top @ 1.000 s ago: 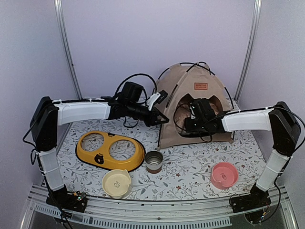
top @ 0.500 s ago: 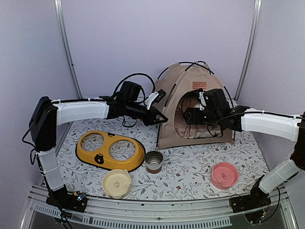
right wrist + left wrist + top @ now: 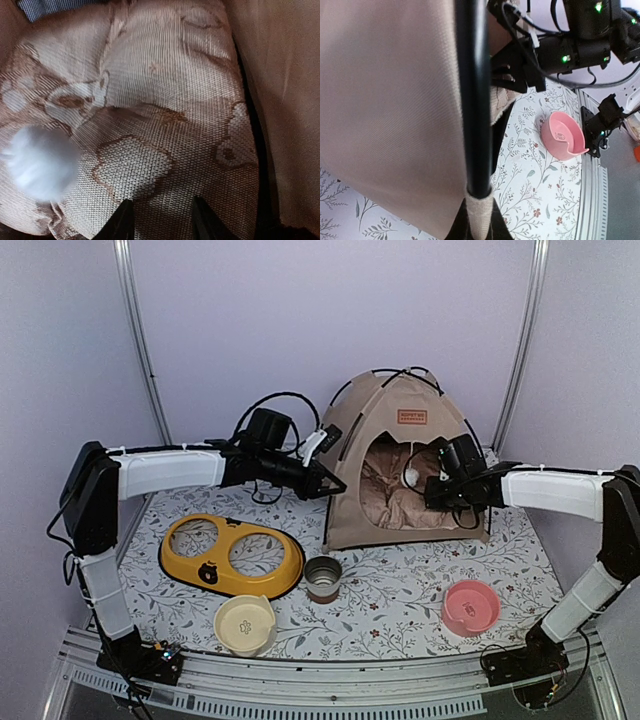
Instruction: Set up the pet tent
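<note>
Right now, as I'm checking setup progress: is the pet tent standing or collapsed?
Standing. The pet tent forms an upright dome on its black poles, its doorway is open, and the patterned cushion lies inside.

The tent (image 3: 400, 440) stands at the back right of the counter (image 3: 400, 590), with the cushion (image 3: 395, 502) inside it. My left tool (image 3: 328, 483) is at its left pole, my right tool (image 3: 436, 490) at its mouth, on the right side. The feeder (image 3: 230, 555) lies left of the tent. The cup (image 3: 323, 577) is before the tent's left corner. The left bowl (image 3: 245, 624) is before the feeder, and the right bowl (image 3: 470, 607) is before the tent's right corner.
</note>
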{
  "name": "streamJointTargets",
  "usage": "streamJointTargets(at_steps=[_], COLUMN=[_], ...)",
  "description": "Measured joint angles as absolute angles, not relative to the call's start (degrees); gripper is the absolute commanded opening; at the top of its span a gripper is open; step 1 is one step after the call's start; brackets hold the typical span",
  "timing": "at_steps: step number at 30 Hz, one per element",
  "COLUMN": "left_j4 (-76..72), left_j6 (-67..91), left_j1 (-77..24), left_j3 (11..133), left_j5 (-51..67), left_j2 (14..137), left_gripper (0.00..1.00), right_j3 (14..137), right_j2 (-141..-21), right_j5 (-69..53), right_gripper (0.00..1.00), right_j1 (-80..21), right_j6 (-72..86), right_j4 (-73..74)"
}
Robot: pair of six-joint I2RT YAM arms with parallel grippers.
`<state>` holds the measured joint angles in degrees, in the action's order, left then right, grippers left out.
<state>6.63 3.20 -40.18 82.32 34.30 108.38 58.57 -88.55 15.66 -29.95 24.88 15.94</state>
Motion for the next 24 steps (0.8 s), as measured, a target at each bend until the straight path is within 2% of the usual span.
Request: streamJointTargets(at_steps=[5, 12, 21, 24], left_j4=[7.57, 8.38, 8.47, 8.49], left_j6=[2.94, 2.35, 2.15, 2.15], left_j1=[-39.53, -39.27, -38.65, -38.61], left_j3=[82.32, 82.32, 82.32, 82.32], left_j5=[34.20, 33.89, 32.95, 32.80], left_j2=[108.38, 108.38, 108.38, 108.38], left_gripper=[0.00, 0.00, 0.00, 0.00], right_j3=[56.07, 56.27, 61.67, 61.47], right_j2=[-92.40, -91.74, -88.16, -88.47], right_j5=[15.05, 16.93, 15.57, 14.17], right_gripper=[0.59, 0.83, 0.85, 0.89], right_j1=[-30.13, -30.37, -40.32, -42.98], right_j6=[26.59, 29.12, 30.17, 31.86], right_j4=[16.32, 17.74, 21.91, 22.65])
